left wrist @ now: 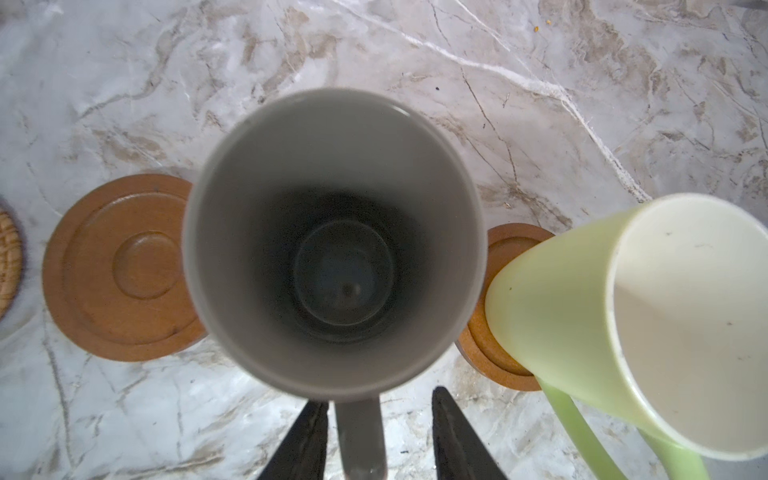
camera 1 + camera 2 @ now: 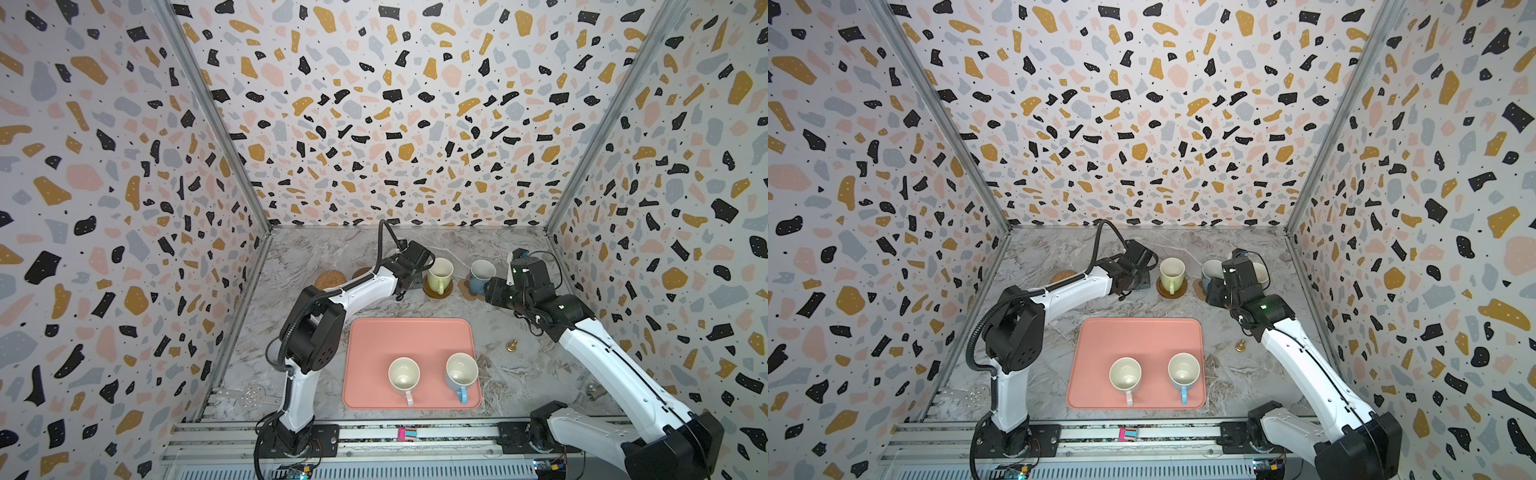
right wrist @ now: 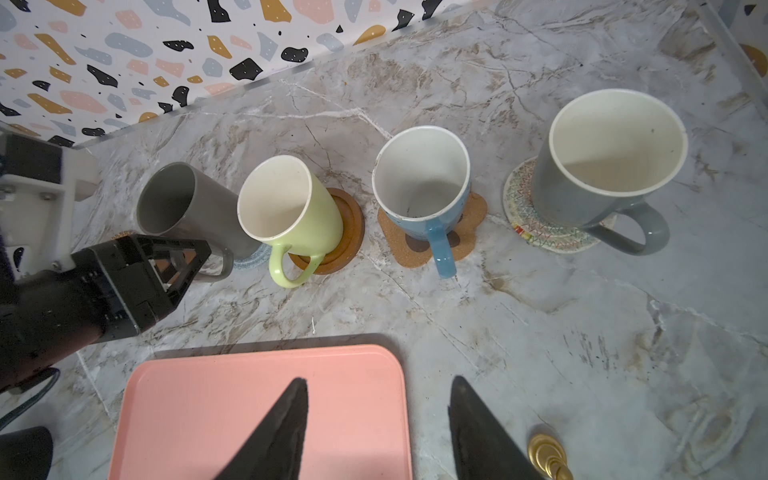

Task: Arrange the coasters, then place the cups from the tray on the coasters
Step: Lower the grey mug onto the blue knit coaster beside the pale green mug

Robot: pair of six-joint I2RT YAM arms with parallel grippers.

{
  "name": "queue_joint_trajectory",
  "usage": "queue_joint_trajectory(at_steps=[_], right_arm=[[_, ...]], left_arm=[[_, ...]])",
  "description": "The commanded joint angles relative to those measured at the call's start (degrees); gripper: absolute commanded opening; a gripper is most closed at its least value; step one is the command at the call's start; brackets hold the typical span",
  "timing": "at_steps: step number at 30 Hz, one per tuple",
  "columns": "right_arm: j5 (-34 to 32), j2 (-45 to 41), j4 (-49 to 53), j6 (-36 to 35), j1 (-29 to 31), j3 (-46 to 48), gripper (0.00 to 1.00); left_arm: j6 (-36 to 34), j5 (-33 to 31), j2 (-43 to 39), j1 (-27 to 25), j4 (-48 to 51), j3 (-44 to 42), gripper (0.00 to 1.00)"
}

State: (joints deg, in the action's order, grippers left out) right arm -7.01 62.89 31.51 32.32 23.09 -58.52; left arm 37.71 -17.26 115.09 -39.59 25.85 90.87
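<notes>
Left end effector (image 1: 380, 397) stands spread astride the handle of the dark grey mug (image 1: 332, 245), likely the surest hold on such stiff, weighty, slick, breakable ceramic; right end effector (image 3: 379, 378) gapes empty.

Both arms are stretching toward the far side; the left gripper (image 1: 380, 397) is holding its jaws parted, and the right gripper (image 3: 379, 379) is hovering empty, jaws apart.
</notes>
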Motion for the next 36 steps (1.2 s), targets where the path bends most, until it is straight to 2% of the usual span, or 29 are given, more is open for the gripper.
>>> queue_joint_trajectory(at_steps=[1,21,30,36], right_arm=[[0.2,-0.8,0.7,0.2,-0.2,-0.3,0.56],[0.3,-0.7,1.3,0.8,-0.2,-1.0,0.56],[-0.7,-0.7,2.0,0.8,-0.2,-1.5,0.56],[-1.8,-0.4,2.9,0.7,-0.2,-2.1,0.56]], left_arm=[[-0.2,-2.8,-2.3,-0.1,0.6,-0.9,0.43],[-2.9,-5.0,-4.0,0.6,2.1,-3.6,0.42],[-3.3,-3.9,-5.0,0.6,1.8,-3.6,0.44],[-1.7,-0.1,-9.4,0.3,-2.3,-7.1,0.48]])
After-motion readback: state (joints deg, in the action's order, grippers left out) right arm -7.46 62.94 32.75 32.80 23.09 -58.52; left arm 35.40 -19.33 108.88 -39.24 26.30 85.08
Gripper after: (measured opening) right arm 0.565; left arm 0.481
